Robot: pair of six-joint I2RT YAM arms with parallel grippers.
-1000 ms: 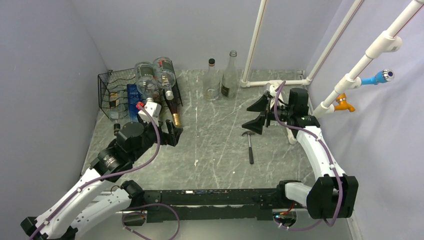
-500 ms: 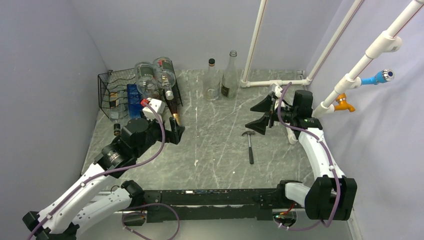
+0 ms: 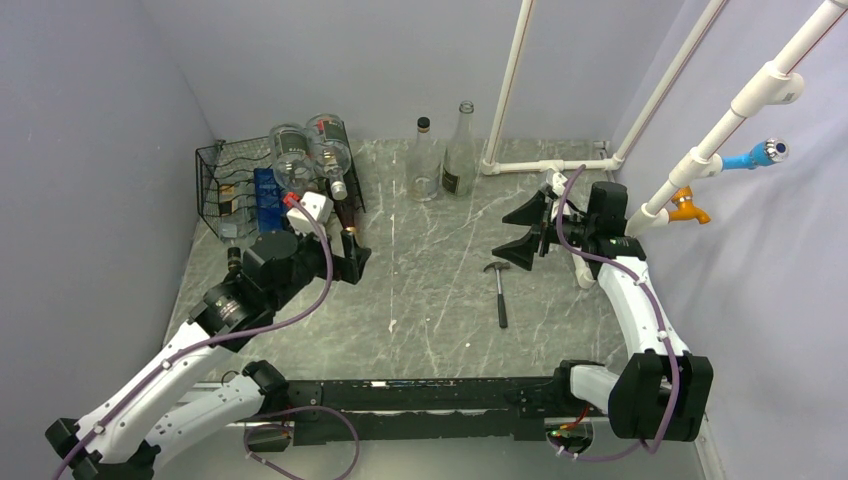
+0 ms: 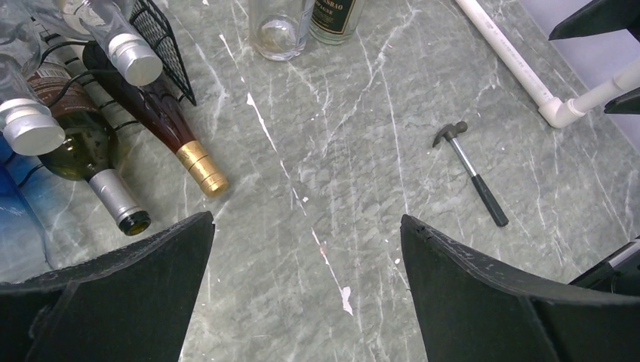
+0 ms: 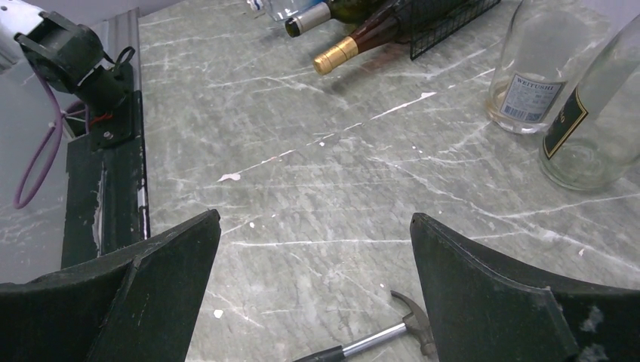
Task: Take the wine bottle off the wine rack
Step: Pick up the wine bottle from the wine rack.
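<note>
The black wire wine rack stands at the back left with several bottles lying in it. A dark wine bottle with a gold cap pokes out of its right end; it also shows in the left wrist view, next to a green bottle with a silver neck. Two clear bottles lie on top. My left gripper is open and empty, just in front of the gold-capped neck, its fingertips above bare table. My right gripper is open and empty above the hammer.
Two upright clear bottles stand at the back middle. A small hammer lies right of centre, also in the right wrist view. A white pipe frame runs along the back right. Walls close in on the left, back and right.
My left arm has barely moved, keeping the open gripper near the necks at the rack's right end. My right gripper has shifted slightly right.
</note>
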